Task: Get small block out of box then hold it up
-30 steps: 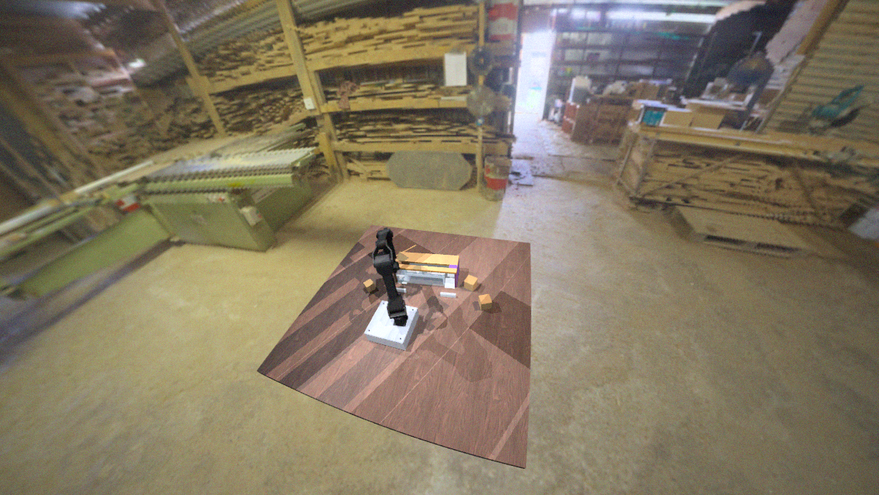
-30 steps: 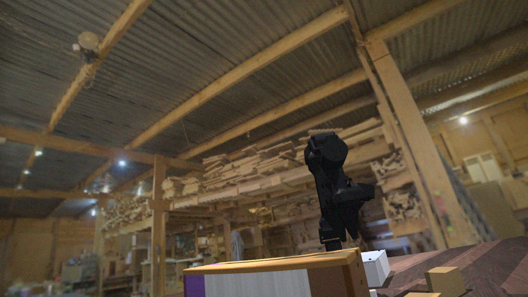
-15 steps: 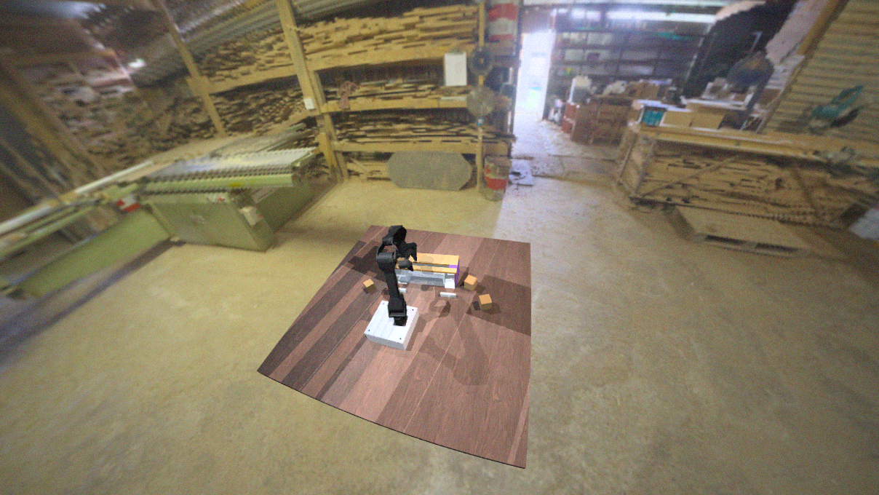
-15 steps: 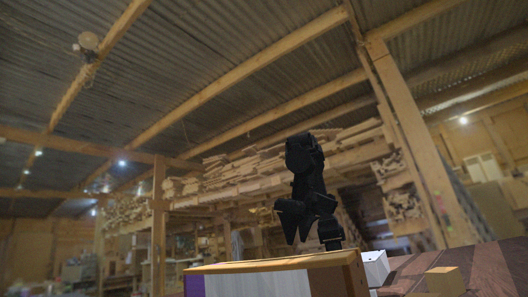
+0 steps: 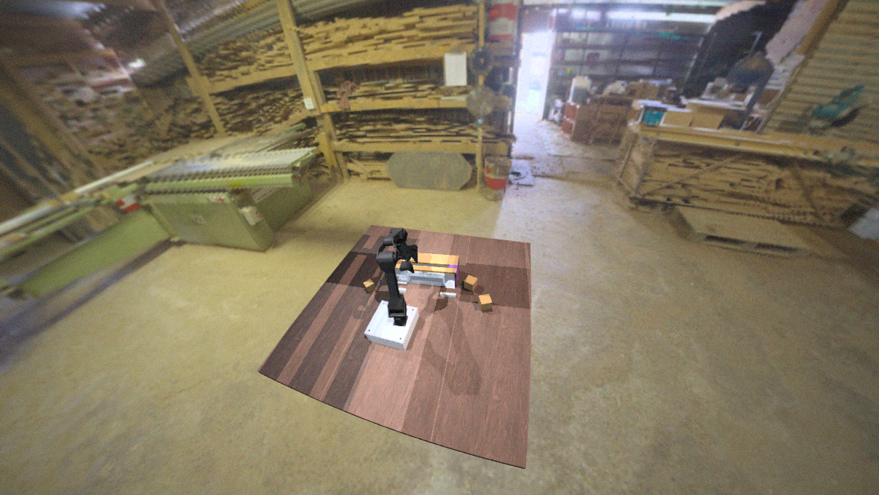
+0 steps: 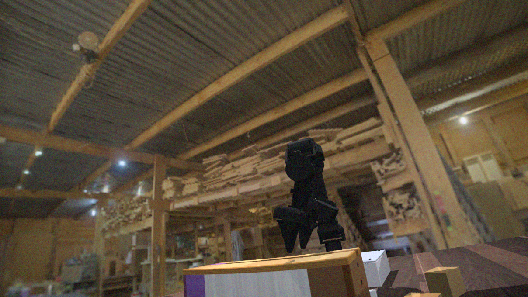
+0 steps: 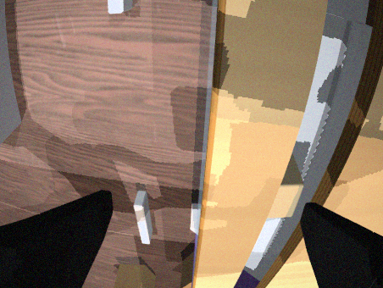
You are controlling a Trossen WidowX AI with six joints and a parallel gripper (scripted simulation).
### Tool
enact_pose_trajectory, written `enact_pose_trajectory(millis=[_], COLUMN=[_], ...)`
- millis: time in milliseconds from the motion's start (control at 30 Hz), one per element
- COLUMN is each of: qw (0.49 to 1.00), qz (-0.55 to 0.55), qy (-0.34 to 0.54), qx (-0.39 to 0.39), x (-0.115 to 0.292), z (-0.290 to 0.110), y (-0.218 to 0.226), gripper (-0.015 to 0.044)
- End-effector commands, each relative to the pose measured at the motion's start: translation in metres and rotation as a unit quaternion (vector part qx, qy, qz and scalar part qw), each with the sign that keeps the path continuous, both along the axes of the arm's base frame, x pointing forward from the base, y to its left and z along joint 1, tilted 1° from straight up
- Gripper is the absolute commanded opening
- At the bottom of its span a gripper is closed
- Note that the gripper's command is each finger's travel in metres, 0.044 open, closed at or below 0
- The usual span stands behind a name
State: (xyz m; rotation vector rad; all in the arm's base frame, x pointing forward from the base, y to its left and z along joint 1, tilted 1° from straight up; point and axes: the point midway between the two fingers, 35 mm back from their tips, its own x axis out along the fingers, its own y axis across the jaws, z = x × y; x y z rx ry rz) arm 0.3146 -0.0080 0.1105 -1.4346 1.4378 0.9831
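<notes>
The box point(image 5: 442, 258) point(image 6: 273, 261) point(image 7: 254, 169) stands upright on the table point(image 5: 492, 381), with orange top panels, a long slot between them and a clear front. Through the slot, in the wrist view, a small tan block point(image 7: 288, 201) shows inside, nearer the purple-marked end point(image 7: 247, 279). My gripper point(image 5: 414, 265) point(image 6: 296, 249) point(image 7: 209, 210) is open with nothing between its fingers. It hangs above the box, pointing down. In the wrist view its fingertips straddle the front top panel, one over the table side and one over the back. The pocket and the outlet cannot be told apart.
Loose tan blocks stand left of the box point(image 5: 369, 284) and right of it point(image 5: 470, 282) point(image 5: 484, 301). A small white bar point(image 5: 447, 295) point(image 7: 143, 218) lies before the box, and another point(image 5: 402, 290) lies further left. The white robot base point(image 5: 384, 328) point(image 6: 373, 268) is in front.
</notes>
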Motion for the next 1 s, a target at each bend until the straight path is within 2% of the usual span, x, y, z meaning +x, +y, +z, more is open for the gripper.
enact_pose_trajectory(millis=[0,967], qw=[1.000,1.000], qz=[-0.003,-0.003], qy=[0.000,0.000], qx=[-0.002,-0.002], x=[0.000,-0.003], z=[-0.008,-0.055], y=[-0.001,-0.002], gripper=[0.0400,0.0400])
